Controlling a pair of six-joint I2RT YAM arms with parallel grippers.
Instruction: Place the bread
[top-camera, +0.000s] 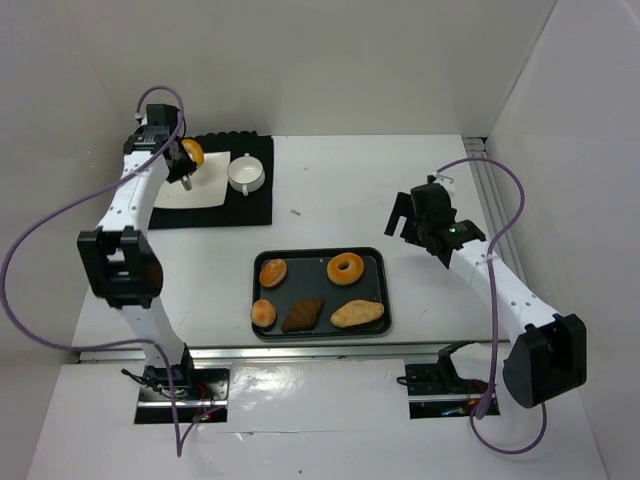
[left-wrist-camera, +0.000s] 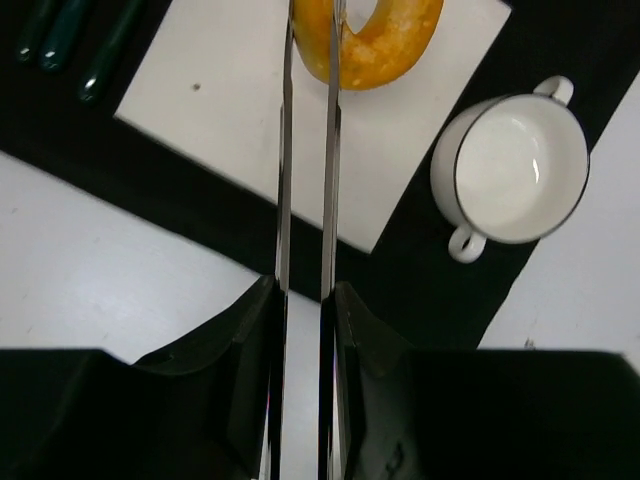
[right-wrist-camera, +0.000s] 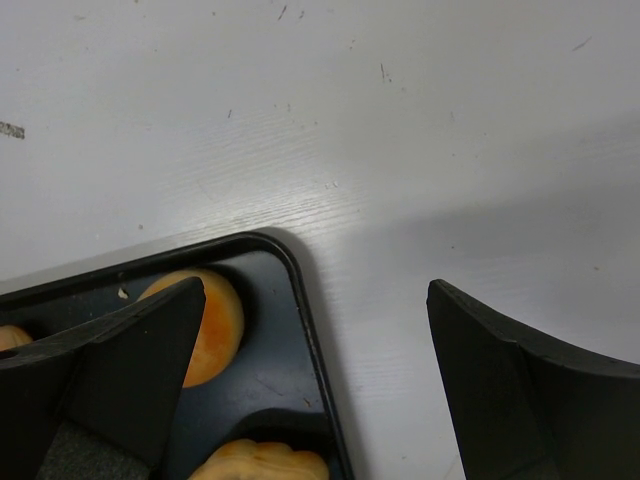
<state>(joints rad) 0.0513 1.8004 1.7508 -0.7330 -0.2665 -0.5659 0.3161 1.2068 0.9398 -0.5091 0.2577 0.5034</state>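
Note:
The bread, a golden ring-shaped piece (top-camera: 192, 152) (left-wrist-camera: 385, 45), hangs over the white square plate (top-camera: 205, 188) (left-wrist-camera: 230, 110) at the back left. Thin metal tongs (left-wrist-camera: 305, 180) pinch its rim at their tips. My left gripper (top-camera: 178, 160) (left-wrist-camera: 305, 285) is shut on the tongs' two blades, which run almost parallel with a narrow gap. My right gripper (top-camera: 405, 222) (right-wrist-camera: 316, 290) hovers open over the far right corner of the dark tray (top-camera: 385, 290) (right-wrist-camera: 300, 270), with nothing between its fingers.
A white two-handled cup (top-camera: 245, 175) (left-wrist-camera: 520, 170) stands beside the plate on a black mat (top-camera: 255, 208). Dark green handles (left-wrist-camera: 60, 40) lie on the mat's edge. The tray holds a ring doughnut (top-camera: 346, 268), round buns (top-camera: 273, 272), a brown pastry (top-camera: 302, 314) and a long roll (top-camera: 357, 313).

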